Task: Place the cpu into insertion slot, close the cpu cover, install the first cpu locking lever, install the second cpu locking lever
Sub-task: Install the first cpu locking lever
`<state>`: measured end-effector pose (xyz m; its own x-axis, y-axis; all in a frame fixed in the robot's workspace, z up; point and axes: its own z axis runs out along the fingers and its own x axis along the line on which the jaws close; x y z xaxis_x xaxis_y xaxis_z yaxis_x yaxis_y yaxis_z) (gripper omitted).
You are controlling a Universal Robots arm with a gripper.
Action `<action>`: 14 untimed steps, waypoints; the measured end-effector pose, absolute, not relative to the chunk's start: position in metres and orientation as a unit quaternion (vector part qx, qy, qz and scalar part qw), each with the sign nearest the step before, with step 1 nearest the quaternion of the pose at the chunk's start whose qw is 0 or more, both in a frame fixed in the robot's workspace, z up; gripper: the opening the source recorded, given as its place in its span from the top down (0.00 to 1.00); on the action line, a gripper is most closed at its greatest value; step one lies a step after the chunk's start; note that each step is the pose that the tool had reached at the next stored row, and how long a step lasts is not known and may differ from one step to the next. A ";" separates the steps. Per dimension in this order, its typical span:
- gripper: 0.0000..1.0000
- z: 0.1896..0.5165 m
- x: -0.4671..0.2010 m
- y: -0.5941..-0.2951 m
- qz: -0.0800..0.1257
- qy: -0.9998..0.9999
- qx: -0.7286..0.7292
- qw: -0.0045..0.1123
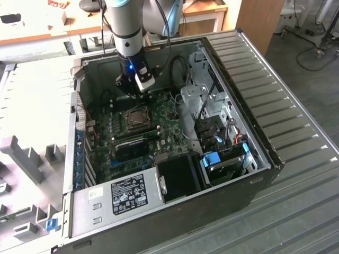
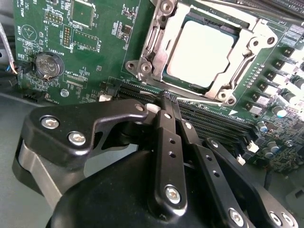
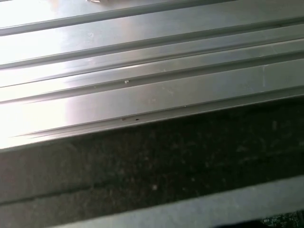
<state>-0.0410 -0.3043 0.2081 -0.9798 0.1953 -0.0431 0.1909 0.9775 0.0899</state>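
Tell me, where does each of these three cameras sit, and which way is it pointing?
Exterior view: off the arm, looking down into the open computer case; shows the arm and end effector.
Second wrist view: on the arm, looking past the end effector at the motherboard and the cpu framed by the cpu cover.
First wrist view: on the arm, facing a ribbed grey metal panel.
Shared: the exterior and second wrist views both show the end effector and motherboard.

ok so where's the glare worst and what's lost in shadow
In the first wrist view, glare whitens much of the ribbed metal panel; in the second wrist view the cpu shines pale; in the exterior view the computer case interior sits in dim shadow.
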 end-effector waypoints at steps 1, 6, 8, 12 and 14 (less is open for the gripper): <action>0.90 0.208 -0.041 -0.304 0.043 0.994 0.097 0.027; 0.90 0.205 -0.041 -0.304 0.043 0.994 0.097 0.031; 0.90 0.204 -0.042 -0.304 0.043 0.994 0.097 0.033; 0.90 0.204 -0.042 -0.304 0.041 0.994 0.097 0.036; 0.90 0.203 -0.042 -0.303 0.038 0.994 0.096 0.036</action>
<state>-0.0415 -0.3029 0.2034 -0.9787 0.1946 -0.0648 0.1890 0.9784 0.0834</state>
